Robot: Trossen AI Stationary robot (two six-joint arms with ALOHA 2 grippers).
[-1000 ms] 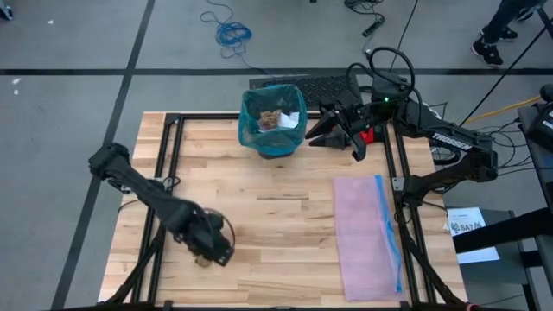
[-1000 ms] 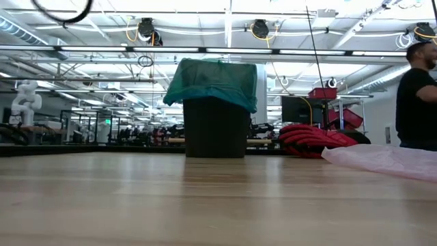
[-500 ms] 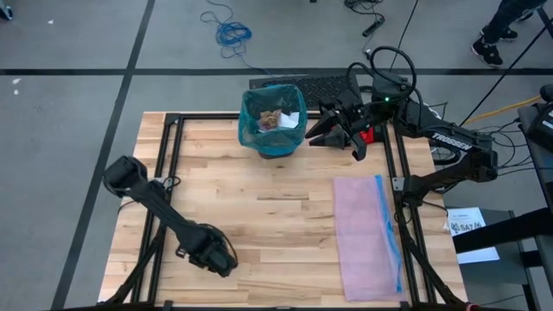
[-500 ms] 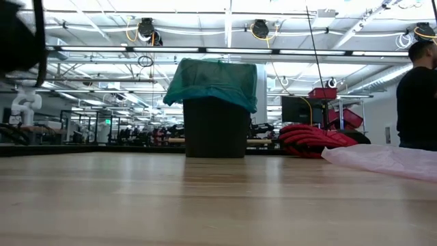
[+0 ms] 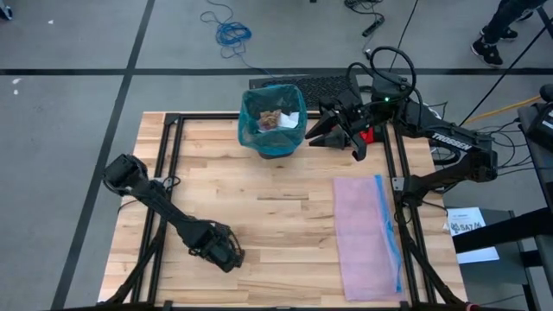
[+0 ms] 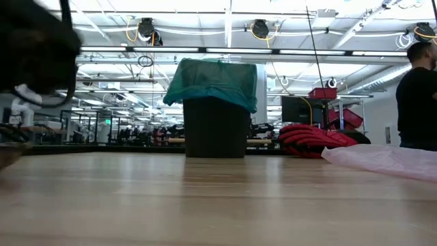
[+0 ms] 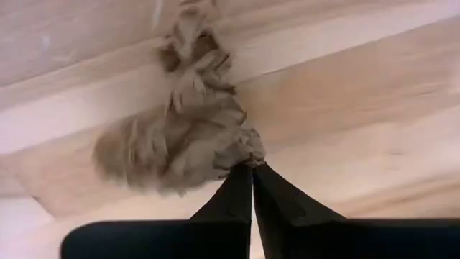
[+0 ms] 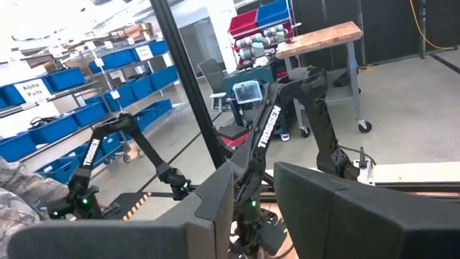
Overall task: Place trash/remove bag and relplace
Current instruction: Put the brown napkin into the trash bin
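A crumpled brown paper wad [image 7: 180,137], a piece of trash, lies on the wooden table near its front left. My left gripper [image 7: 251,171] points down at it and is shut at the wad's edge; in the high view the left gripper [image 5: 226,255] hides the wad. The black bin [image 6: 215,126], lined with the teal bag [image 5: 259,130], stands at the far middle with more trash [image 5: 275,118] inside. My right gripper [image 8: 255,208] hangs level beside the bin, high above the table, open with nothing between its fingers; the high view shows the right gripper [image 5: 324,131] too. My left gripper pinches a small corner of the brown wad [image 7: 246,152] between its two fingertips [image 7: 233,191]. The fingers come from above, pointing steeply down. The rest of the wad spreads out on the table beyond the tips.
A pale pink bag with a blue strip [image 5: 367,233] lies flat on the table's right half. A red glove [image 6: 311,140] lies at the far right near the bin. A person [image 6: 418,102] stands beyond the table's right side. Bare wood lies between the bin and the wad.
My left gripper has come down toward the table at its front left and shifted a little toward the right edge, covering the wad in the high view. In the low view its dark arm has dropped into the upper left.
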